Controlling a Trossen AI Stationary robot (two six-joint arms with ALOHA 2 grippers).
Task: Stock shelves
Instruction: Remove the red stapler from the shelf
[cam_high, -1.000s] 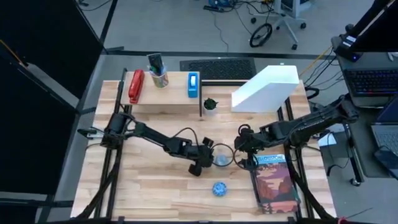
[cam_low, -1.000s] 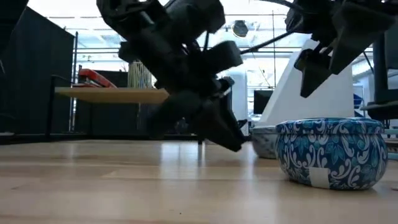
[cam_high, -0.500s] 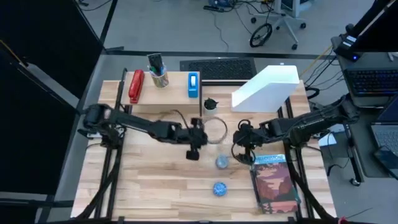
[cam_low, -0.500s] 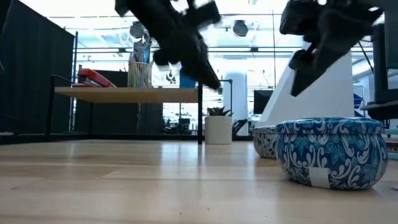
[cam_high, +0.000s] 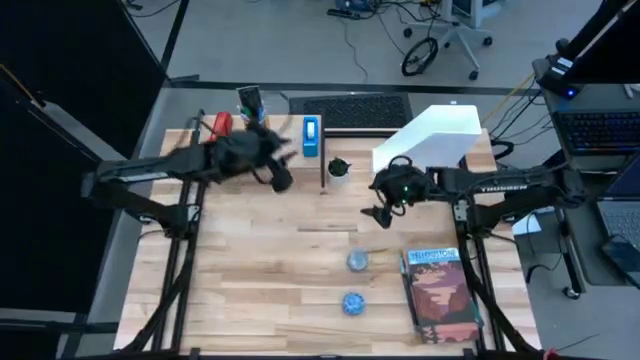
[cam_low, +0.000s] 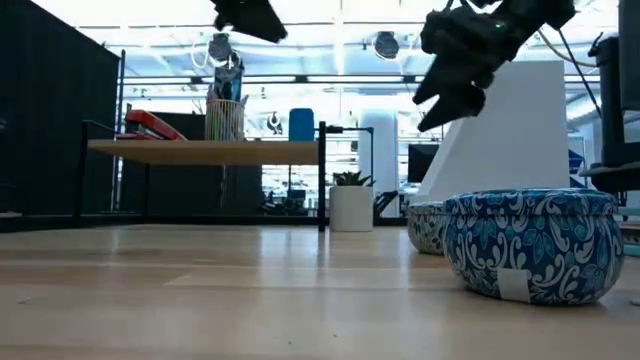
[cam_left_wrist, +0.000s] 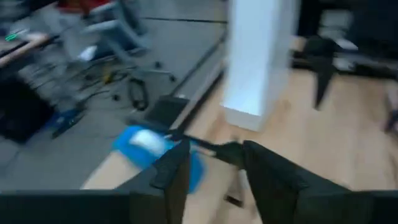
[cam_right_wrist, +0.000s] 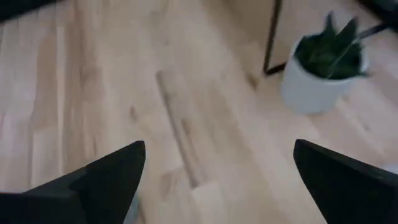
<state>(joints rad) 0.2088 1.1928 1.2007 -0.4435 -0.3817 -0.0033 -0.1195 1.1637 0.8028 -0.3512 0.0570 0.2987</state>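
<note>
The low light-wood shelf (cam_high: 255, 160) on black legs stands at the far left and carries a red stapler (cam_high: 216, 128), a pen cup (cam_high: 255, 112) and a blue box (cam_high: 311, 136). The white file holder (cam_high: 430, 143) lies slanted at the far right. My left gripper (cam_high: 285, 178) hovers open over the shelf's near right part, close to the blue box (cam_left_wrist: 152, 146), with nothing between its fingers. My right gripper (cam_high: 378, 208) hangs wide open above the bare table near the white plant pot (cam_right_wrist: 320, 74). Two blue patterned tins (cam_high: 357, 261) (cam_high: 352, 302) rest on the table.
A book (cam_high: 441, 296) lies flat at the near right. The potted plant (cam_high: 340, 168) stands between the shelf and the file holder. A black keyboard (cam_high: 350, 108) lies beyond the shelf. In the low view the nearer tin (cam_low: 530, 245) fills the right foreground.
My left gripper has left the smaller tin at the table's middle, risen and swung toward the far left, ending above the shelf. My right gripper has risen and gone from beside the book toward the far edge. Both tins have stayed in place.
</note>
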